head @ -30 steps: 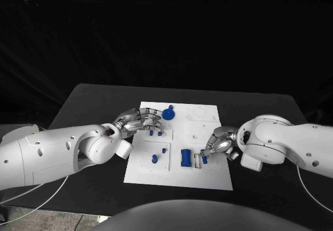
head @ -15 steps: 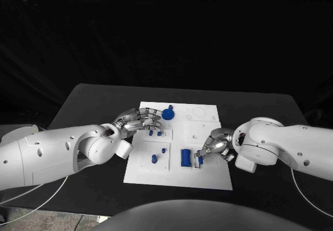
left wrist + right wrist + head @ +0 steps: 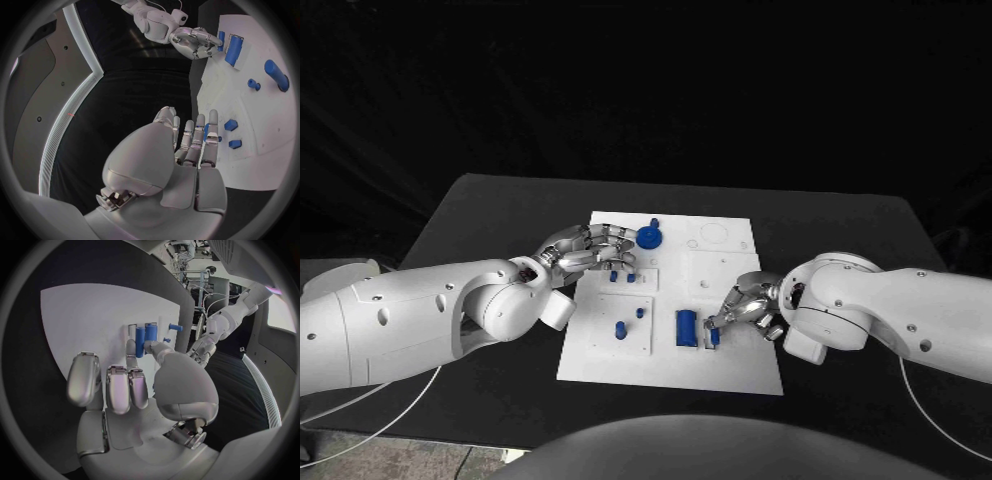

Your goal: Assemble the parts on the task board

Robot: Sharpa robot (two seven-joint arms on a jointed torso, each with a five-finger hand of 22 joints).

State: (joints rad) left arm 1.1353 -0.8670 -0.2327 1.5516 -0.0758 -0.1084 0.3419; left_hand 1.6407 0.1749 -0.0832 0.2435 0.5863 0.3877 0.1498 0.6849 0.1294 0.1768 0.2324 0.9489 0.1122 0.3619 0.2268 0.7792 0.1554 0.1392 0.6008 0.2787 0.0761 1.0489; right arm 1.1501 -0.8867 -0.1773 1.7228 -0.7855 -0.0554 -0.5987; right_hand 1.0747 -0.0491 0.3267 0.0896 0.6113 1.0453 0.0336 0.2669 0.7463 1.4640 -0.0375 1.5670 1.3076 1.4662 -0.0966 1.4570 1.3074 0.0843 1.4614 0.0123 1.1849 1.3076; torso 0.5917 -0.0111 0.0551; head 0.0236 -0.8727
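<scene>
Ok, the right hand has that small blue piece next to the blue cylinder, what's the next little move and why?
Probably ease the small blue piece straight down, since the right hand pinches it beside the blue cylinder on the task board, apparently not yet released.

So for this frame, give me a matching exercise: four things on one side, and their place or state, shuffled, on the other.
Things:
1. left hand
2. right hand
3. blue cylinder
4. round blue part

Places or states:
A. lying on the task board, beside the right hand's fingertips
B. near the board's far edge
C. pinching a small blue part
D. over the board's left edge, holding nothing that I can see

Pairs: 1-D, 2-C, 3-A, 4-B
</scene>
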